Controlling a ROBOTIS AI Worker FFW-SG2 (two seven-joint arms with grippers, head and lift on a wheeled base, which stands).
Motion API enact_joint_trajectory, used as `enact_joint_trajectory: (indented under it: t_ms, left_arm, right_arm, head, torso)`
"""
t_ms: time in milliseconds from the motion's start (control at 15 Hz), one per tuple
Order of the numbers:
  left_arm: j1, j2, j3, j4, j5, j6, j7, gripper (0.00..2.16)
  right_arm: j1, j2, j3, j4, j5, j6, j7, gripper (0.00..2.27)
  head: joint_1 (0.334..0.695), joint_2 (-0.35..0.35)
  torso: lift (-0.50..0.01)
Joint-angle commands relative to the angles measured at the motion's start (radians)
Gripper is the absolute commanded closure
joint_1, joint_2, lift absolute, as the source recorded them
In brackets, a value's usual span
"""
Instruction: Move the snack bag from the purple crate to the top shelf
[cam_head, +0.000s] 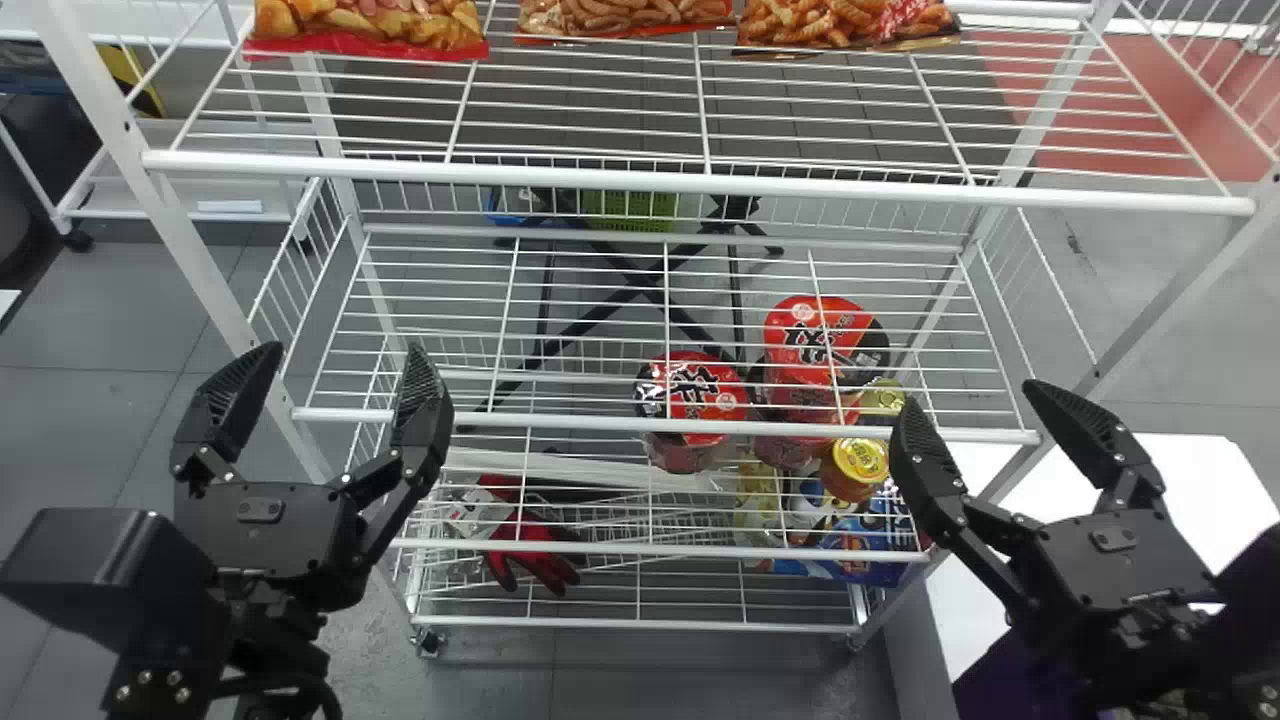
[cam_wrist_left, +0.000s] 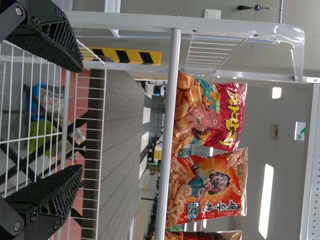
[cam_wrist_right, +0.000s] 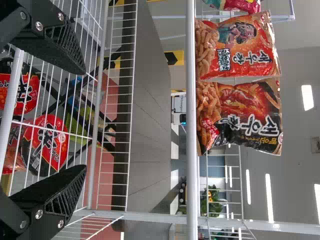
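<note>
From my station I see both pincers spread, with nothing between their fingers: the left gripper (cam_head: 345, 350) and the right gripper (cam_head: 970, 394) in front of the rack. Three snack bags (cam_head: 372, 28) stand side by side on the top shelf (cam_head: 700, 187). The purple shape (cam_head: 1015, 685) under my right arm is probably the crate, mostly hidden.

Shelf (cam_head: 700, 183) white. Crate (cam_head: 1005, 685) deep purple. Snack bags: one crimson with teal, yellow lettering (cam_wrist_left: 232, 115); one orange-red (cam_wrist_left: 215, 187); one black and red (cam_wrist_right: 250, 120). Noodle cup (cam_head: 692, 392) red, black lettering — lid (cam_head: 860, 460) of the container beside it golden yellow. Glove (cam_head: 540, 550) red and black. Barrier (cam_wrist_left: 130, 55) yellow, black-striped.
</note>
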Motion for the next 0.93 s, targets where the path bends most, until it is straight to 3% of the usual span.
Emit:
enact_joint_trajectory:
  t_ms: [0, 867]
  left_arm:
    - [-0.003, 0.000, -0.001, 0.000, 0.000, 0.000, 0.000, 0.14]
    - [0.002, 0.000, -0.006, 0.011, 0.006, -0.028, 0.012, 0.15]
  right_arm:
    - [-0.003, 0.000, 0.002, 0.000, 0.002, 0.002, 0.000, 0.17]
    - [-0.006, 0.000, 0.006, -0.005, 0.011, 0.039, -0.001, 0.17]
  head:
    - [0.695, -0.049]
    - [0.695, -0.047]
  torso:
    - [-0.304]
    - [-0.356]
